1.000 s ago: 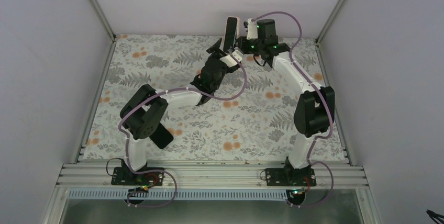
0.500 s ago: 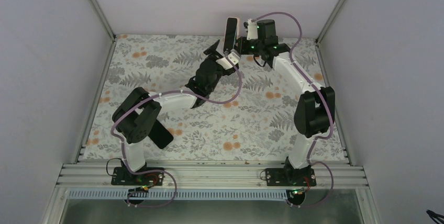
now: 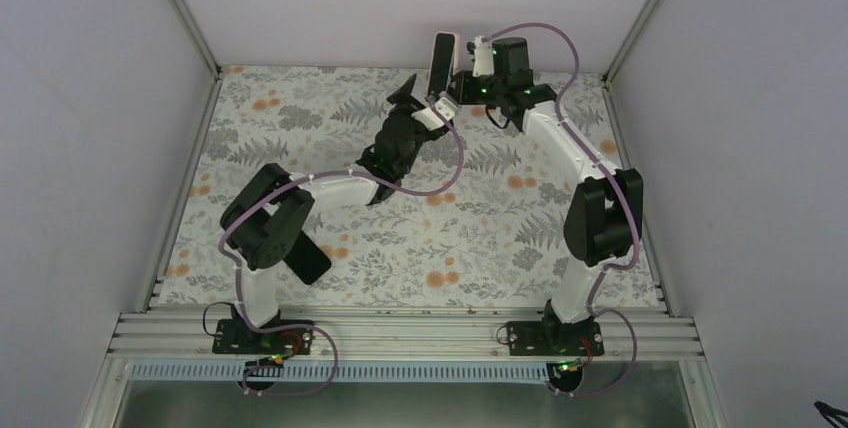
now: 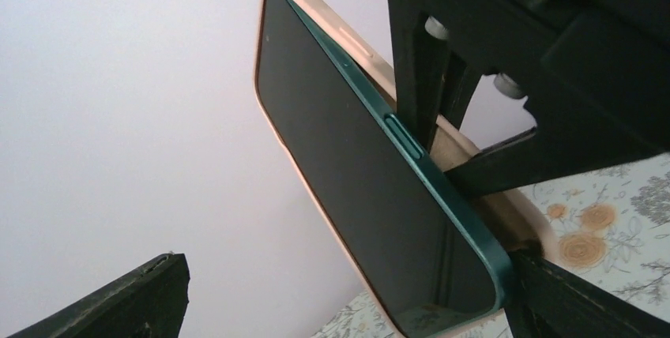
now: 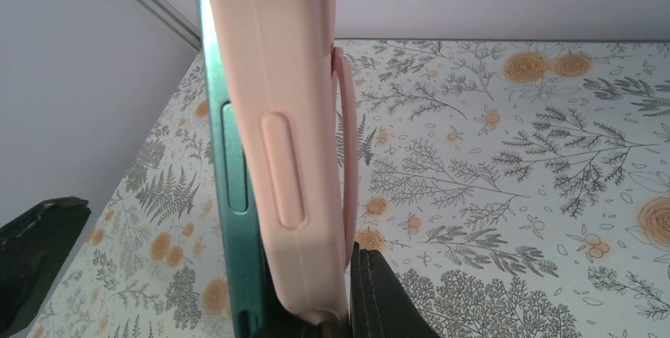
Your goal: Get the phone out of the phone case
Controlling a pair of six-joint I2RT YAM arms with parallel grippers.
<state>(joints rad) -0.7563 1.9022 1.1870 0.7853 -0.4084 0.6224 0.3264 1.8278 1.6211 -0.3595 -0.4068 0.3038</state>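
Phone (image 4: pixel 355 188), dark screen, green rim, stands upright in smooth pink phone case (image 5: pixel 284 117) above far edge of floral table (image 3: pixel 480 238). Right tool (image 3: pixel 455 86) clamped on case's lower end. Left tool (image 3: pixel 425 98) spread wide, just beside screen. Dark flat slab (image 3: pixel 312 262) on table, partly hidden under left arm (image 3: pixel 270 223).

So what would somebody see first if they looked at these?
Probably the phone, standing up in the air over the far end of the flowery table, pinched near its bottom by the right gripper. Close up, its green edge peeks out of a pink case. The left gripper hangs wide open just beside it.
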